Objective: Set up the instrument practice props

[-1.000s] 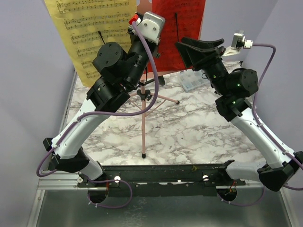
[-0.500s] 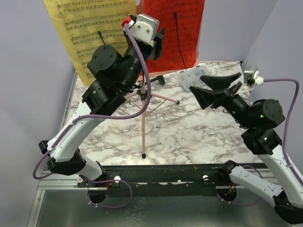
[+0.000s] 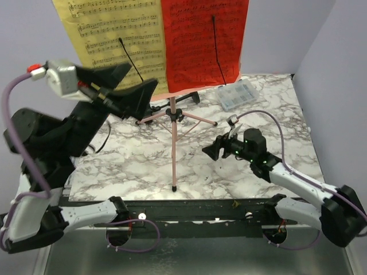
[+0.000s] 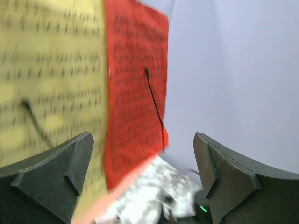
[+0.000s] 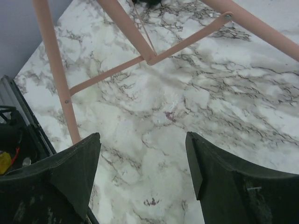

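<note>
Music stand (image 3: 173, 154): pink, standing upright on its tripod at the middle of the marble worktop (image 3: 269, 132), with one thin leg reaching toward the near edge. In the right wrist view the legs (image 5: 122, 25) and their cross-braces spread over the marble.

Right gripper (image 3: 213, 150): low over the worktop, just right of the front leg and apart from it. Its jaws stand apart with nothing between them.

Left gripper (image 3: 129, 86): raised at the left side, level with the lower edge of the pages. Its jaws are spread wide and hold nothing, as the left wrist view (image 4: 142, 182) confirms.

Yellow page (image 3: 109, 40) and red page (image 3: 195, 40): side by side on the stand's desk, facing the near edge, yellow to the left. A thin black rod (image 3: 218, 50) lies across the red page, and another crosses the yellow.

Clear box (image 3: 237, 95): on the worktop toward the far right corner, apart from the stand.
</note>
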Available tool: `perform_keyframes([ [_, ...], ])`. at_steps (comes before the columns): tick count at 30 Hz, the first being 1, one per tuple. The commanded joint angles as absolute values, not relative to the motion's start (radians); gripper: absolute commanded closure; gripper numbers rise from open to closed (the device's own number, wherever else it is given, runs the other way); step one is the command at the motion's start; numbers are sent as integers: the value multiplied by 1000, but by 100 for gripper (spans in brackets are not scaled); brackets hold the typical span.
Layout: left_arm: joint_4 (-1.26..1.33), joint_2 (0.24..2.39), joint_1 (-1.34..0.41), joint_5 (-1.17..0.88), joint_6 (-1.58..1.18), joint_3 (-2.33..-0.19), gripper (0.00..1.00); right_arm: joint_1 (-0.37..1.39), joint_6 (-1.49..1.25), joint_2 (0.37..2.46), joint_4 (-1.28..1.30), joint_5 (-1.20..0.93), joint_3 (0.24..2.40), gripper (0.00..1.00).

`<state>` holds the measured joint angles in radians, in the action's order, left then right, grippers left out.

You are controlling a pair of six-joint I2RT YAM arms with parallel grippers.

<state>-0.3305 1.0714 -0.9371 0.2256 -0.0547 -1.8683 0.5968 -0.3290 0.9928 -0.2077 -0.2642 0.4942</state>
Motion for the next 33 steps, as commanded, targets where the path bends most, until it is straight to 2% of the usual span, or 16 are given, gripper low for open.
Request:
perform_keyframes([
  [1, -475, 879, -936, 140, -304, -1666, 3, 525, -345, 1188, -588, -472, 557, 20],
  [6, -655, 726, -936, 103, -433, -1525, 1, 365, -332, 1410, -804, -775, 665, 20],
  [9, -723, 625, -936, 62, -488, -1442, 1, 354, -187, 1511, -749, -926, 790, 21],
  [14, -758, 515, -937, -42, -528, -1332, 1, 356, -169, 1643, -798, -1095, 928, 21],
  [23, -763, 481, -937, -50, -597, -1152, 1, 384, -145, 1774, -843, -1148, 1024, 25],
  [29, -729, 486, -937, -41, -619, -1115, 1, 413, -135, 1861, -888, -1137, 1082, 27],
  [33, -717, 494, -937, -48, -627, -1124, 1, 441, -130, 1894, -891, -1121, 1118, 34],
])
